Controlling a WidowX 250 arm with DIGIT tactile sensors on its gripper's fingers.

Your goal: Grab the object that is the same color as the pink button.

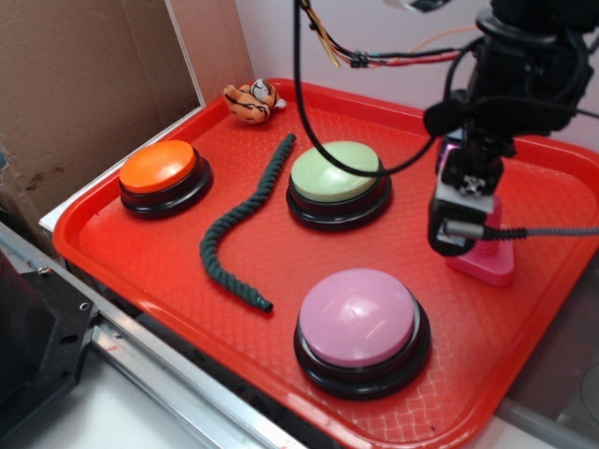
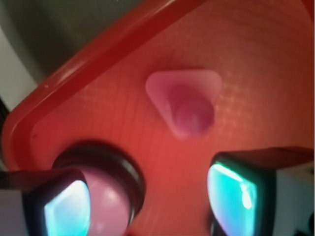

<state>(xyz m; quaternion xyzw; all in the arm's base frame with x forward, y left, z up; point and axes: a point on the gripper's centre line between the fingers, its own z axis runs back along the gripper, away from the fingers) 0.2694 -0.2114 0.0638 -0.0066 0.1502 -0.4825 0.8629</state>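
Exterior view shows a red tray (image 1: 140,267) with a textured floor, carrying three big round buttons on black bases: an orange button (image 1: 158,167) at the left, a green button (image 1: 335,173) near the middle, and the pink button (image 1: 360,318) toward the front. A dark green rope (image 1: 239,224) lies in a loose curve between the orange and green buttons, one end close to the pink button. A small striped toy tiger (image 1: 253,100) sits at the tray's back rim. The black robot arm reaches down at the right, and its gripper (image 1: 459,238) hangs just above and in front of the pink bolt (image 1: 487,262), which stands upright on the tray floor to the right of the green button and behind the pink button, near the tray's right side; part of the bolt is hidden by the arm. Wrist view looks straight down on the bolt (image 2: 186,103), its rounded-triangular base flat on the tray and the peg pointing up toward the camera, blurred. The two fingertips (image 2: 231,194) show at the bottom corners, spread wide with bare tray between them and nothing in their hold, so the tool is released. The bolt lies ahead of the fingertips and apart from them, not between them. The pink button (image 2: 106,196) sits partly behind the other fingertip at lower left, and the tray rim (image 2: 98,54) runs diagonally across the upper left.
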